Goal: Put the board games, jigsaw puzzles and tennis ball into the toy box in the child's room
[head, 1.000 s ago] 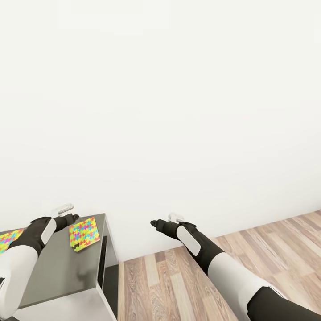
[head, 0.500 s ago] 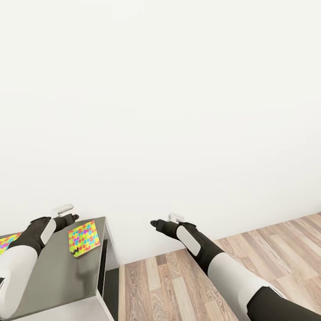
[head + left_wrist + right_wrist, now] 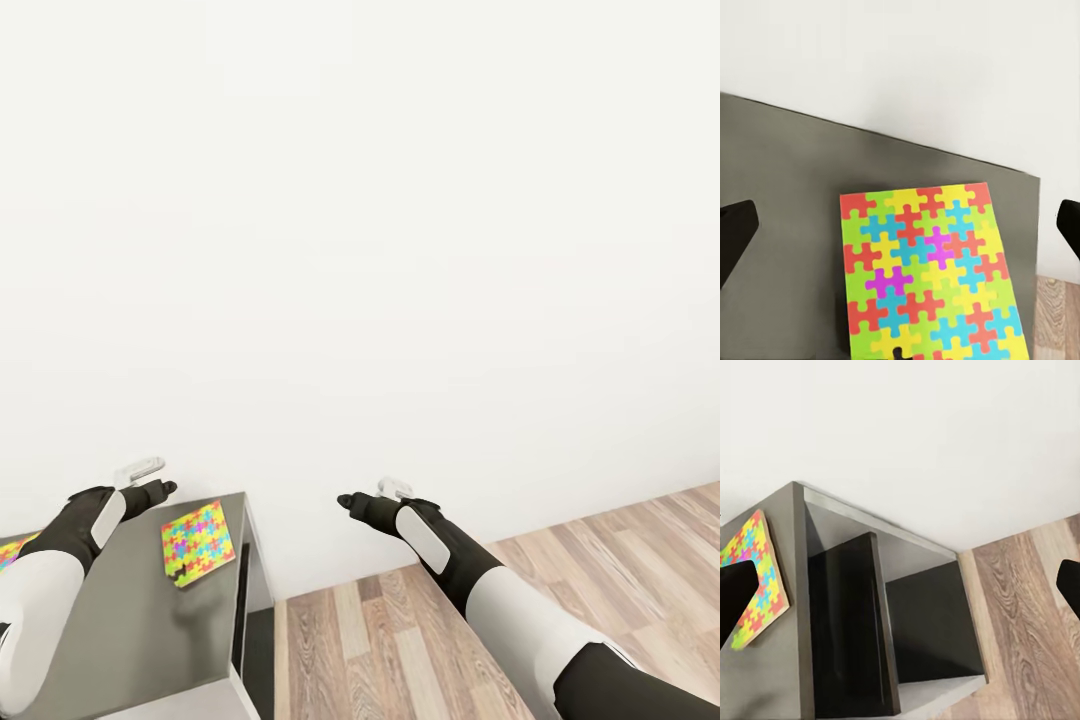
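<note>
One jigsaw puzzle (image 3: 198,542) (image 3: 926,274) lies flat near the right end of the table's dark grey top (image 3: 130,620) (image 3: 787,187). A sliver of a second puzzle (image 3: 12,548) shows at the picture's left edge, behind my left forearm. My left gripper (image 3: 162,489) (image 3: 900,225) hovers open above the table, just left of the first puzzle, its dark fingertips (image 3: 735,232) wide apart. My right gripper (image 3: 345,499) (image 3: 900,592) hangs open over the floor to the right of the table, holding nothing. The puzzle (image 3: 750,577) and the table's end also appear in the right wrist view.
A plain white wall (image 3: 400,250) stands close behind the table. The table's right end has an open dark shelf compartment (image 3: 922,622). Wood-plank floor (image 3: 420,640) (image 3: 1027,600) stretches to the right of the table.
The whole head view has shifted a little, so table and puzzle sit slightly further right and lower in the picture. Both arms keep the same pose.
</note>
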